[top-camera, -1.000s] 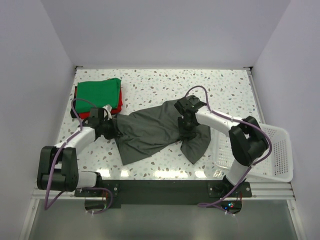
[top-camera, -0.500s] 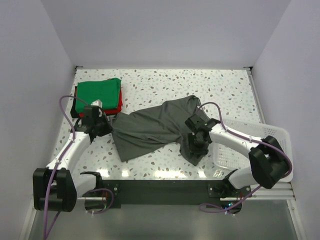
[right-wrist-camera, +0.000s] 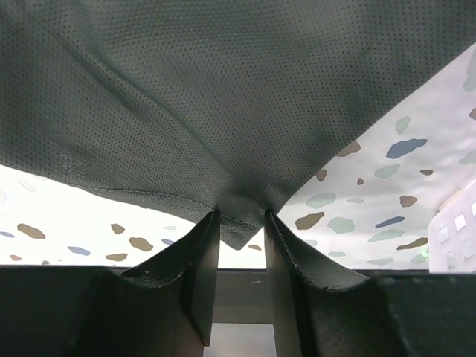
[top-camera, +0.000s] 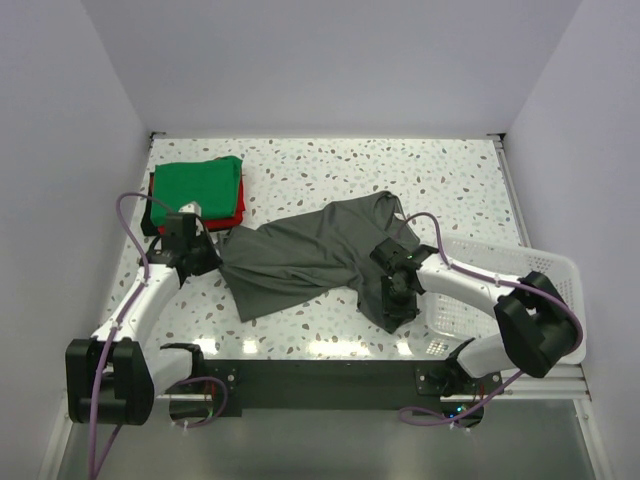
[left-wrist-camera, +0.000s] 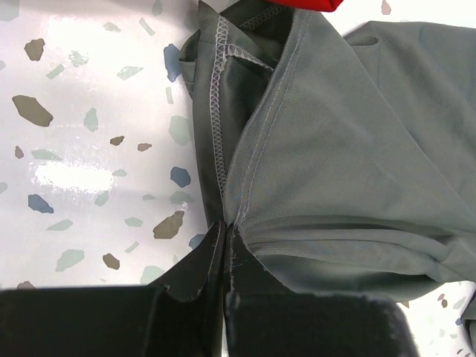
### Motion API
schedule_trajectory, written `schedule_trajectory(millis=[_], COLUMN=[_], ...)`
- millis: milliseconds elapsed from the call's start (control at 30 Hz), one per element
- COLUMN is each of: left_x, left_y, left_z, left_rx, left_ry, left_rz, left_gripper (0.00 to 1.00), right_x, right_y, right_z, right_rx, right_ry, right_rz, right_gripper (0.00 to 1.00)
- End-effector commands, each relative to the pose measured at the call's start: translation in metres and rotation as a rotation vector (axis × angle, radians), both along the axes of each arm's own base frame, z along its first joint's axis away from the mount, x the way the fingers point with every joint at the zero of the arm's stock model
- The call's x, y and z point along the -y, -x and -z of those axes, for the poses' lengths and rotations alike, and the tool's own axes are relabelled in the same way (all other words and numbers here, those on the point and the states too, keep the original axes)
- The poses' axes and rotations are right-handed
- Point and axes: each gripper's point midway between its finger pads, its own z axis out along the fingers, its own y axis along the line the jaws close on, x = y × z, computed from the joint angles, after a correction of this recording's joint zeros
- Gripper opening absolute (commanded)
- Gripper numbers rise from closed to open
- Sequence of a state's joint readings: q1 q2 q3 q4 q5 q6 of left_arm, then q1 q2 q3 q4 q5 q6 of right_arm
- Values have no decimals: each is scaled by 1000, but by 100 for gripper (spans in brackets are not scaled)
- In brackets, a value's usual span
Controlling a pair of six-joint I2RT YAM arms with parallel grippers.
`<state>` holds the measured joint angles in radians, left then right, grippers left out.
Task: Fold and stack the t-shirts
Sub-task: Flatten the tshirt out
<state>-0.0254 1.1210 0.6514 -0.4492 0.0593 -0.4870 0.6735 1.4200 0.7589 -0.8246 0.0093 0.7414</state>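
Note:
A large dark grey t-shirt (top-camera: 300,260) lies crumpled across the middle of the table. My left gripper (top-camera: 207,256) is shut on its left edge; the left wrist view shows the stitched hem (left-wrist-camera: 220,111) running into the closed jaws of this gripper (left-wrist-camera: 224,232). My right gripper (top-camera: 397,292) is part open around the shirt's lower right flap. In the right wrist view a hemmed corner (right-wrist-camera: 242,223) sits between the narrowly spaced jaws of that gripper (right-wrist-camera: 242,217), and the cloth (right-wrist-camera: 223,89) lies loose there. A folded green t-shirt (top-camera: 198,185) rests on a folded red one (top-camera: 238,212) at the back left.
A white mesh basket (top-camera: 555,300) stands at the right edge, close to my right arm. The speckled table (top-camera: 400,170) is walled at the back and on both sides. A sliver of the red shirt (left-wrist-camera: 312,4) shows just beyond the left gripper.
The right gripper moved over the shirt's right flap toward the basket and the near edge, then shifted slightly nearer. The left arm moved slightly up and left, pulling the left edge with it.

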Motion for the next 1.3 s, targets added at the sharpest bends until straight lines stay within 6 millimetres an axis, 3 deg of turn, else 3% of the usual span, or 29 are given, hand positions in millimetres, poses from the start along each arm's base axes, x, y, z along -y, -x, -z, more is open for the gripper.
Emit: schedule_trajectory(millis=[0, 333, 700, 867, 1033, 1067, 1100, 1233, 1267], left_x=[-9, -9, -7, -1, 4, 5, 5, 1, 1], left_y=[-12, -10, -11, -14, -20, -22, -25, -44, -48], left_z=[-22, -20, -20, -26, -36, -40, -46, -88, -98], left_rx=[68, 62, 64, 92, 129, 143, 159, 261, 285], left_ry=[-30, -32, -26, -5, 25, 31, 32, 26, 30], left_rz=[-12, -9, 11, 37, 46, 41, 38, 7, -5], left_gripper=[0, 0, 0, 0, 0, 0, 0, 0, 0], right_x=[6, 8, -13, -22, -19, -21, -14, 2, 11], right_y=[3, 9, 11, 0, -23, -40, -40, -77, -92], right_z=[-1, -6, 15, 2, -34, -53, -63, -127, -154], right_rx=[10, 17, -49, -10, 82, 140, 144, 284, 343], right_ry=[22, 1, -75, -110, -82, -85, -64, -88, -103], right_rz=[32, 56, 20, 8, -1, 13, 9, 58, 86], right_gripper=[34, 34, 32, 2, 0, 0, 0, 0, 0])
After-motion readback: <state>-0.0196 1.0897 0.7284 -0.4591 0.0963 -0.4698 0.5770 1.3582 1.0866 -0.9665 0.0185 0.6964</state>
